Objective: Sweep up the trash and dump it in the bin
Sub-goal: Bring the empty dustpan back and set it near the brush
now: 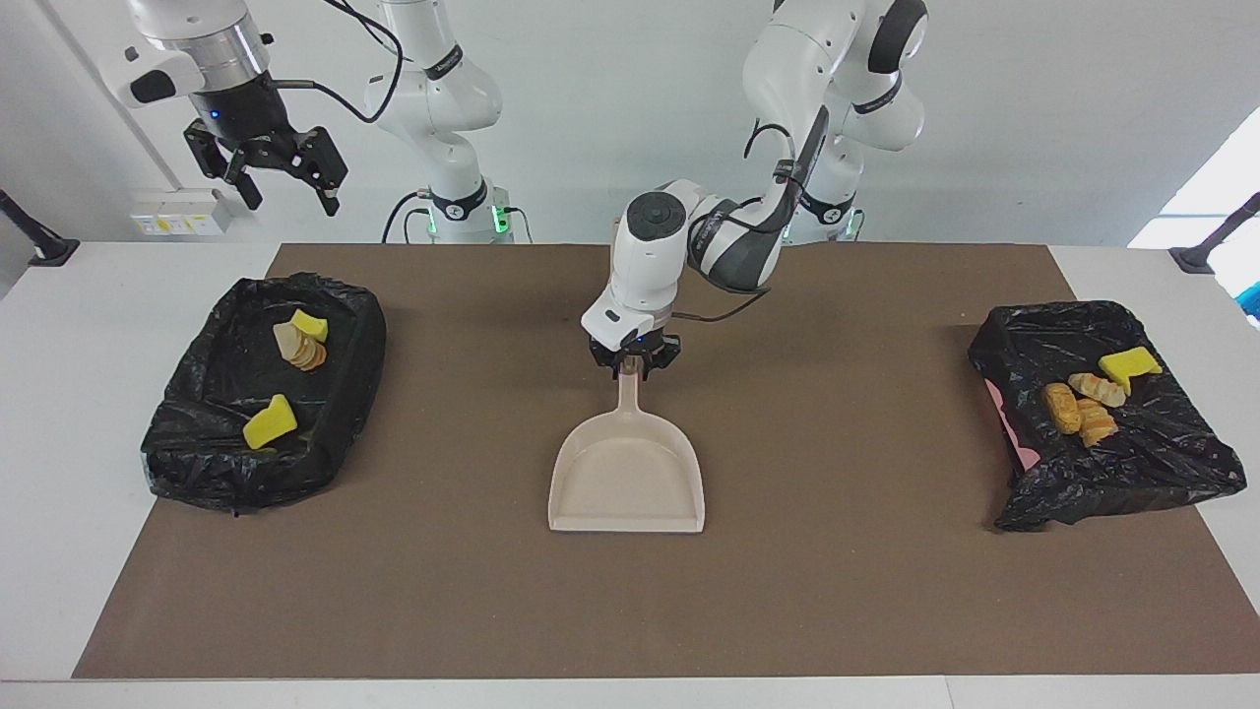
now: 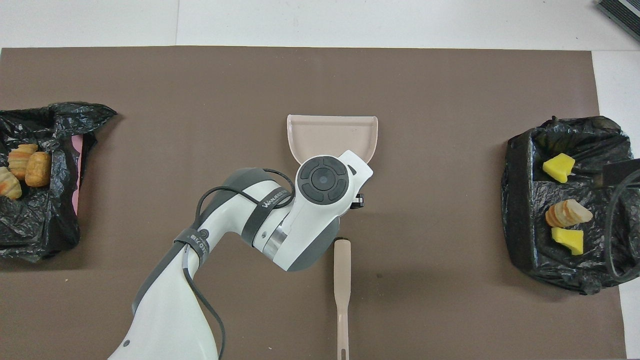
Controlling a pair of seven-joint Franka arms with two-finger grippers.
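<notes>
Your left gripper (image 1: 631,365) is opening around the dustpan (image 1: 627,478) handle; the pan sits flat and empty mid-counter (image 1: 847,551). All the trash (image 1: 1088,399) I can see is already in the two black-lined bins: one bin (image 1: 1162,463) at the left arm's end, the other bin (image 1: 197,463) with less trash (image 1: 295,340) at the right arm's end. Looks like the put-down step after dumping. Next: finish releasing the handle and retract straight up. Right gripper (image 1: 281,177) waits, fingers spread, above its bin. Brush (image 2: 342,285) lies nearer to the robots than the pan.

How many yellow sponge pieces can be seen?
3: two in the bin at the right arm's end, one in the bin at the left arm's end. Others may be hidden.
</notes>
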